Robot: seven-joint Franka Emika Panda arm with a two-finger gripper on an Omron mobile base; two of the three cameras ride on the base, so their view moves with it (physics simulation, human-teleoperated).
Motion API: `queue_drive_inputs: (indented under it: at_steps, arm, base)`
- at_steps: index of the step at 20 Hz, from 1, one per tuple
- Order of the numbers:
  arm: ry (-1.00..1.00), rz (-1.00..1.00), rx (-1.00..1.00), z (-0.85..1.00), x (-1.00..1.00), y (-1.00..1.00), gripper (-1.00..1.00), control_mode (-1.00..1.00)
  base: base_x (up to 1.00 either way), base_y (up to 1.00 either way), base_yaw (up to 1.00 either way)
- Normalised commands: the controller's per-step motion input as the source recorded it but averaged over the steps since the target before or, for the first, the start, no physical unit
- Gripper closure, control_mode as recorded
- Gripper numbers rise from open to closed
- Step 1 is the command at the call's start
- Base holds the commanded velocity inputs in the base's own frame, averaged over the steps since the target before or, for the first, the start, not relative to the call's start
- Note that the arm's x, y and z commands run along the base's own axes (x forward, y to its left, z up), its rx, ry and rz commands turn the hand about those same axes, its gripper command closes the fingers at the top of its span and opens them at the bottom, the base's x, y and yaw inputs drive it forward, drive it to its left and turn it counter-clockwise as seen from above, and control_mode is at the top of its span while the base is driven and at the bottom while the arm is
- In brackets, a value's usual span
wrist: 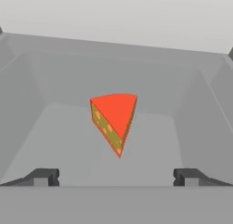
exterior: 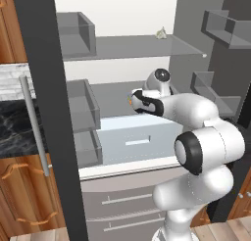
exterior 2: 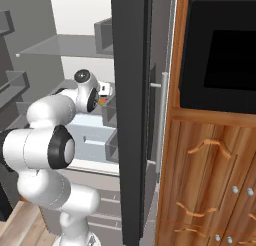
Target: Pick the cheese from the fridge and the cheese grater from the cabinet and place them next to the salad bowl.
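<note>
**Open gripper poised over the cheese wedge inside the fridge**

Nearest the hand camera, the gripper (wrist: 116, 176) stood with its two dark finger tips (wrist: 43, 176) set wide apart at the bottom corners, nothing between them. Just beyond them lay the cheese (wrist: 114, 120), a small wedge with a red face turned up and a yellow, spotted side showing, its point aimed toward the camera. It rested alone on a flat grey shelf floor (wrist: 68, 145), clear of the walls on every side, with bare floor all around it. Grey walls rose left, right and behind, forming a shallow open-topped bay.

From the left base camera, the white arm (exterior: 206, 142) reached forward from the lower right into the open fridge (exterior: 127, 46). A sliver of orange showed at the hand's left edge, too small to identify. Below the hand sat a pale blue-white drawer (exterior: 137, 137), closed. A glass-like upper shelf held one small pale lump (exterior: 161, 34) near its back. Grey door bins (exterior: 81, 105) hung on the dark door (exterior: 46, 112) at the left, beside its long silver handle (exterior: 34, 122).

The right base camera showed the other dark door edge (exterior 2: 131, 115) close beside the arm, narrowing the room on that side, and a wooden cupboard (exterior 2: 215, 180) with a black oven window (exterior 2: 220, 55) further right.
</note>
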Motion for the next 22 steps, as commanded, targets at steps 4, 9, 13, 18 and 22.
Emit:
queue_drive_inputs:
  at_steps: [4, 9, 13, 18, 22]
  arm:
    - [0.00, 0.00, 0.00, -0.18, 0.41, 0.01, -1.00, -1.00]
    - [0.00, 0.00, 0.00, -0.16, 0.20, 0.00, -1.00, -1.00]
    - [0.00, 0.00, 0.00, -0.22, 0.28, 0.00, -1.00, -1.00]
    - [0.00, 0.00, 0.00, -0.21, 0.28, 0.00, -1.00, -1.00]
    - [0.00, 0.00, 0.00, -0.15, 0.39, 0.00, -1.00, -1.00]
  base:
    - [0.00, 0.00, 0.00]
    - [0.00, 0.00, 0.00]
    - [0.00, 0.00, 0.00]
    - [0.00, 0.00, 0.00]
    - [0.00, 0.00, 0.00]
